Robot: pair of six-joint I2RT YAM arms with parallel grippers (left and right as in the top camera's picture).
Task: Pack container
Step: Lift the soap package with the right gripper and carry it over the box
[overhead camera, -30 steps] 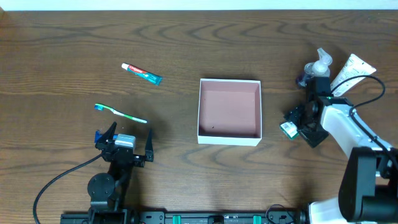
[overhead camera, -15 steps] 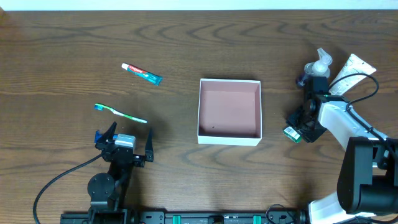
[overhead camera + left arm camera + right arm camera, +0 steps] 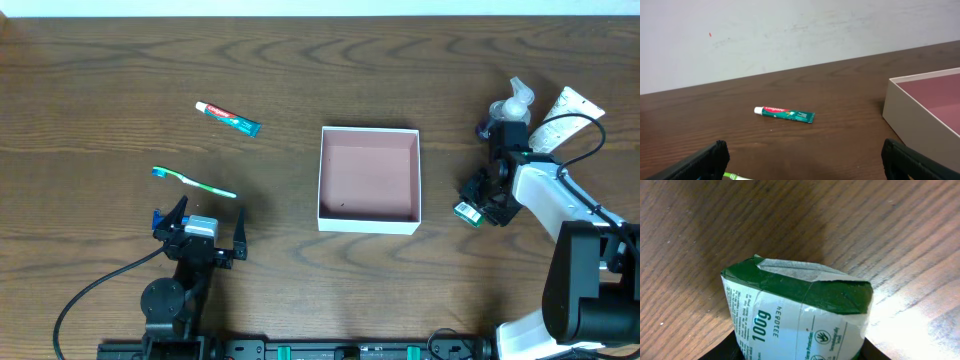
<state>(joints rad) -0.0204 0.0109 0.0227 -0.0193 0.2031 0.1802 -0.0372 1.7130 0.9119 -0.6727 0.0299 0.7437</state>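
The container [image 3: 368, 223] is a square white-walled box with a pink inside, at the table's middle; its corner shows in the left wrist view [image 3: 917, 107]. My right gripper [image 3: 480, 203] is shut on a green-and-white soap packet [image 3: 466, 211] marked 100g, low over the wood to the right of the container. The packet [image 3: 800, 315] fills the right wrist view between the jaws [image 3: 795, 355]. My left gripper [image 3: 198, 235] is open and empty at the front left; its fingertips [image 3: 807, 165] frame the toothpaste tube on the wood.
A toothpaste tube [image 3: 227, 117] lies at the far left and shows in the left wrist view [image 3: 784, 114]. A green toothbrush [image 3: 194, 181] lies just beyond the left gripper. A pump bottle [image 3: 512, 103] and a white tube [image 3: 566, 112] are at the far right.
My right arm has shifted slightly toward the far side and turned, and its jaws have just closed on the soap packet. The left arm has not moved.
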